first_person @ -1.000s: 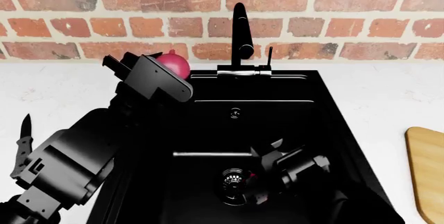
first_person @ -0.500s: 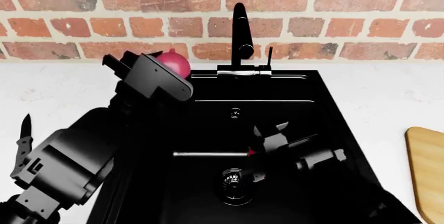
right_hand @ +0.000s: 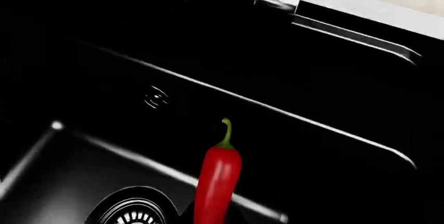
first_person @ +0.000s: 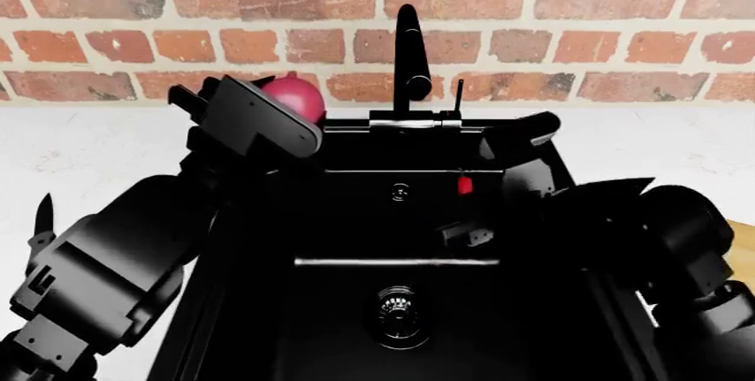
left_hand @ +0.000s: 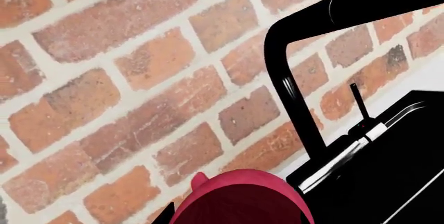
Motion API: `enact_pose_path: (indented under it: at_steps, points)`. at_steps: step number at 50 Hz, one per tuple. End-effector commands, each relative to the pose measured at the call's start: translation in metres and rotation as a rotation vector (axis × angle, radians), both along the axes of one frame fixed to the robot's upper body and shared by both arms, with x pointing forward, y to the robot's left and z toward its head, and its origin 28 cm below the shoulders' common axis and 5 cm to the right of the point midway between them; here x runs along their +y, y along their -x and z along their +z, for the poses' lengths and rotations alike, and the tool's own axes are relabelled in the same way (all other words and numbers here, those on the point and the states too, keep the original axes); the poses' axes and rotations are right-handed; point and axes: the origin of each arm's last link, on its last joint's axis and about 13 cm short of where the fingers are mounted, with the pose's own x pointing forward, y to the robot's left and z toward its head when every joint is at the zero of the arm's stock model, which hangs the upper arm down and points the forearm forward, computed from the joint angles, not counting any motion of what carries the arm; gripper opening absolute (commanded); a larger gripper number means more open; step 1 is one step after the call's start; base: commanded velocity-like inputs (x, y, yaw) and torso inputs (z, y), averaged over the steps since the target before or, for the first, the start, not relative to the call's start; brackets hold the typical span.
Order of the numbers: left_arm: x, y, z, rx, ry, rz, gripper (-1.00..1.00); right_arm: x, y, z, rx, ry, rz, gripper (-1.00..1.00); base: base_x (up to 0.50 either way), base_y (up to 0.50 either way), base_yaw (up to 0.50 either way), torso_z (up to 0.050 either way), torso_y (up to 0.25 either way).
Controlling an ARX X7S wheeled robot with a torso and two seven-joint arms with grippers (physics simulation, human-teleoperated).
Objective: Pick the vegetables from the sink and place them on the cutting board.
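Brick-backed black sink basin [first_person: 401, 222] sits emptied: left end effector [first_person: 278, 102] pinches the purplish-red round onion [first_person: 295, 98], right end effector [first_person: 472, 209] the slender red chili [right_hand: 218, 182]; neither boarded.

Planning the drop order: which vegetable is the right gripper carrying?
The slender red chili pepper, lifted above the sink; the round purplish-red onion is in the left gripper.

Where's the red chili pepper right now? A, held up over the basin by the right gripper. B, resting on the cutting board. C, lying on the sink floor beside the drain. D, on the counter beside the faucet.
A: the chili pepper hangs clear above the sink floor at the right gripper, well over the basin.
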Motion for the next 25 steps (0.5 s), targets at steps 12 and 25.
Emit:
enact_pose_path:
  at_steps: [12, 25]
  points:
    - [-0.001, 0.013, 0.016, -0.051, 0.109, 0.038, -1.0, -0.024, 0.053, 0.056, -0.312, 0.032, -0.052, -1.0, 0.0, 0.0, 0.0, 0.001, 0.188]
    - [-0.002, 0.032, 0.023, -0.074, 0.19, 0.077, -1.0, -0.021, 0.078, 0.067, -0.401, -0.005, -0.083, -1.0, -0.49, 0.0, 0.0, 0.0, 0.0]
